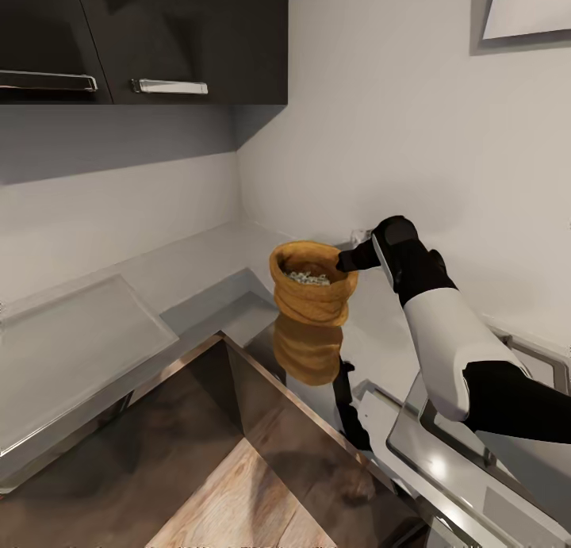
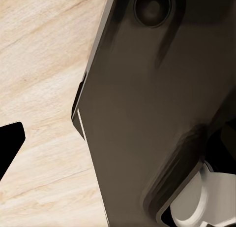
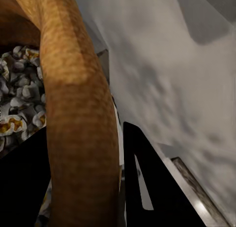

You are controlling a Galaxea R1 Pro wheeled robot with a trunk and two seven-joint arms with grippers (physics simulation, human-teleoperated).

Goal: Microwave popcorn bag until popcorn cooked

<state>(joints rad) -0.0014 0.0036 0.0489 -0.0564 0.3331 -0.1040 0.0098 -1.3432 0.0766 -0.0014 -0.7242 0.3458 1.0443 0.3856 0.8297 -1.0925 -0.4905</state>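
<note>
The tan popcorn bag (image 1: 311, 290) stands upright in the corner of the glossy grey countertop (image 1: 198, 274), with its reflection directly under it. Whitish popcorn (image 1: 308, 277) shows through its open mouth. My right gripper (image 1: 342, 261) reaches in from the right and is shut on the bag's near rim. In the right wrist view the thick rim (image 3: 81, 113) runs between the two black fingers (image 3: 142, 187), with popcorn (image 3: 19, 99) inside. One black finger (image 2: 10, 145) of my left gripper hangs over the wooden floor (image 2: 39, 64), holding nothing. The microwave is out of view.
Dark wall cabinets (image 1: 182, 32) with metal handles hang above the counter at the left. A shallow framed panel (image 1: 79, 334) lies in the counter at the left, and a steel frame (image 1: 476, 453) at the lower right. My dark base (image 2: 147, 113) is beside the left gripper.
</note>
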